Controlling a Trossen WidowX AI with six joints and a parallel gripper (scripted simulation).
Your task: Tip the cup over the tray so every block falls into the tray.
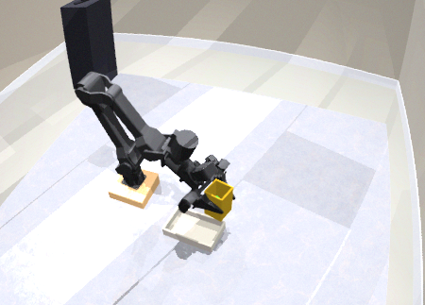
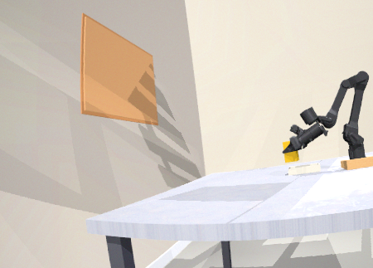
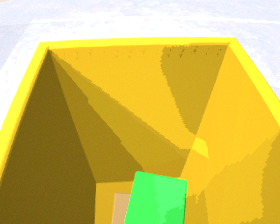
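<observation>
A yellow square cup [image 1: 225,209] [image 2: 293,157] [image 3: 135,85] is held in the air, nearly upright, with its open top up. My gripper [image 1: 227,204] [image 2: 285,151] is shut on the cup, with its fingers on the cup's outer sides. In the wrist view a green block [image 3: 159,200] and part of a tan block [image 3: 119,207] show inside the cup; any others are hidden. The shallow cream tray [image 1: 189,242] [image 2: 307,170] lies on the table, low beside the cup. In the top view the cup's base appears at the tray's back right corner. No blocks show in the tray.
The arm's wooden base block [image 1: 127,196] [image 2: 357,163] is behind and left of the tray in the top view. A tall dark box [image 1: 90,41] stands farther back. An orange panel [image 2: 116,73] hangs on the wall.
</observation>
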